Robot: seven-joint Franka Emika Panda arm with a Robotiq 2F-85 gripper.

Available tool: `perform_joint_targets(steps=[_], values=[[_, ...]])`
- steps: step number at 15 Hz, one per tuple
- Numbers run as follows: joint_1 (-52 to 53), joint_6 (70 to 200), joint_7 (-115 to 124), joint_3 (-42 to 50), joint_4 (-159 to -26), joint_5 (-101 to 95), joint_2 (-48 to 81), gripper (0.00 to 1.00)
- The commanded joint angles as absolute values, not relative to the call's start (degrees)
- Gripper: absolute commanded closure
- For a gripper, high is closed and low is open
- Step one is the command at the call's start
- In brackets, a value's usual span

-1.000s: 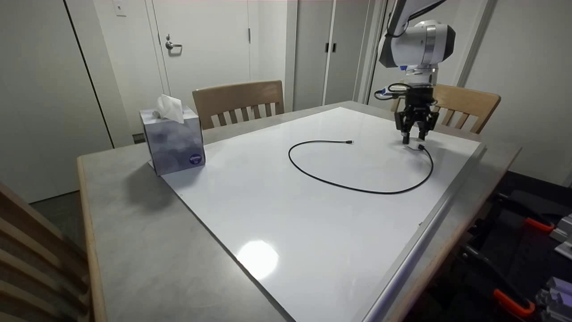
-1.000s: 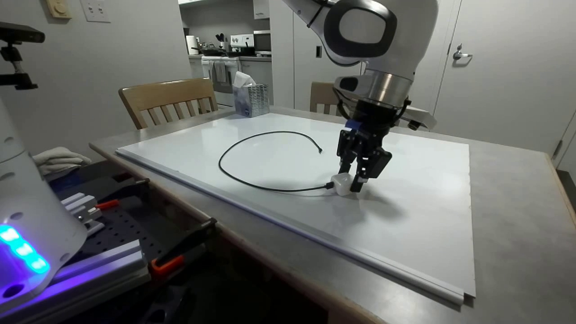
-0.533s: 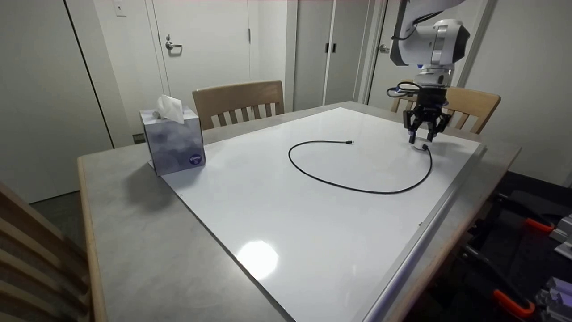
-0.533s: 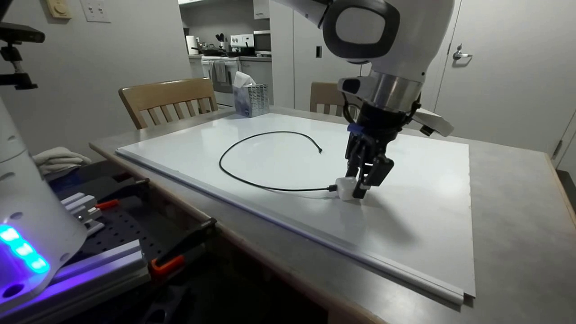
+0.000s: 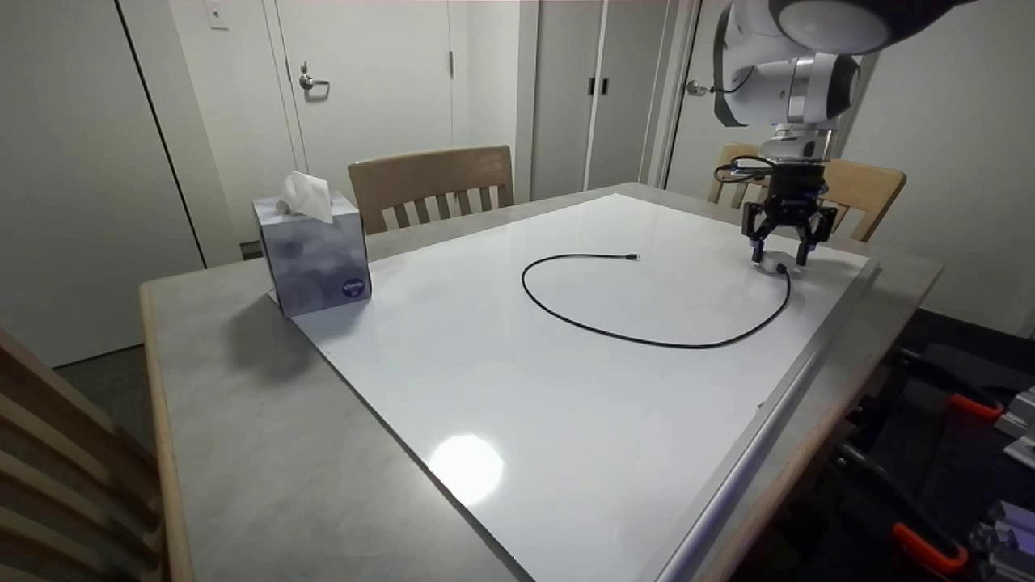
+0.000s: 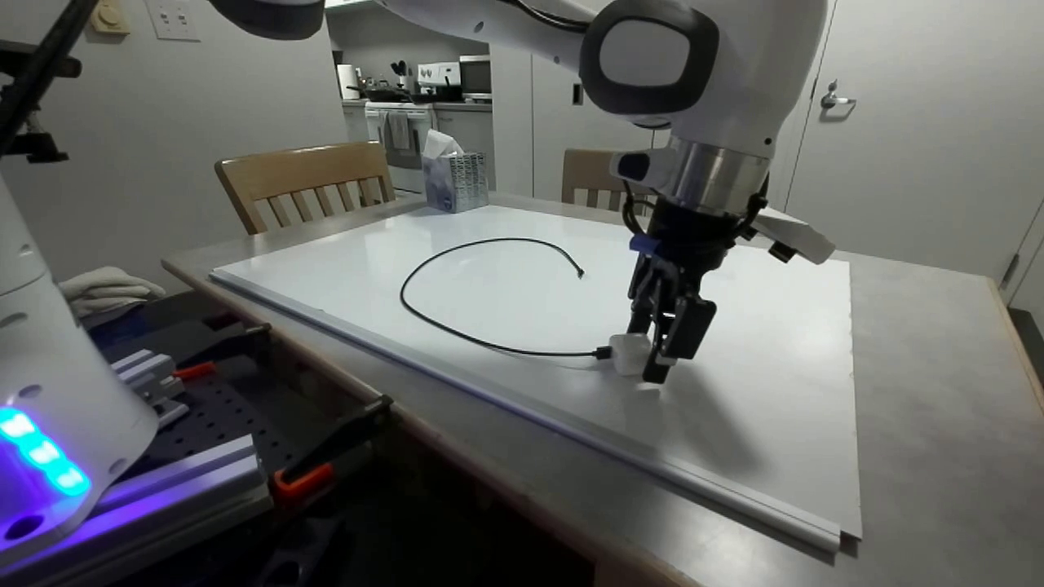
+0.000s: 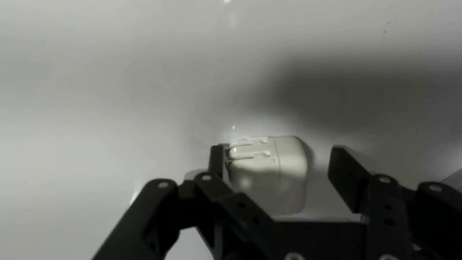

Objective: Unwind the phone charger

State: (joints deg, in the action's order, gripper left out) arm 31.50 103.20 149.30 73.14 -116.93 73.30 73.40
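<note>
The phone charger lies on the whiteboard with its black cable [image 5: 695, 347] [image 6: 514, 239] in one wide open curve. A small dark connector [image 5: 632, 257] [image 6: 580, 272] ends the cable at the far side of the curve. At the opposite end the whitish plug [image 6: 629, 354] [image 7: 267, 180] rests on the board, its prongs folded. My gripper [image 5: 779, 259] [image 6: 648, 355] [image 7: 277, 151] stands open low around the plug. In the wrist view the left finger [image 7: 216, 159] is close beside the plug, and a clear gap separates the right finger [image 7: 346, 173] from it.
The whiteboard [image 5: 485, 388] [image 6: 767, 424] covers much of the table, with a raised metal rail [image 6: 522, 413] along one edge. A tissue box [image 5: 315, 255] [image 6: 457, 181] stands at a board corner. Wooden chairs [image 5: 433, 174] [image 6: 306, 175] surround the table.
My gripper has moved right in both exterior views, and the plug with the cable's near end has shifted along with it. The jaws have widened from the plug. The connector end has stayed put.
</note>
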Motion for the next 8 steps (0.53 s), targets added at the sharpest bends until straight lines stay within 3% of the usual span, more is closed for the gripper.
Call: perform_joint_targets(steps=[1, 8], values=[[33.03, 101.60, 149.29, 74.84, -116.64, 73.76, 75.28, 0.00], [31.14, 109.05, 143.75, 69.64, -116.16, 59.86, 59.00, 0.00]])
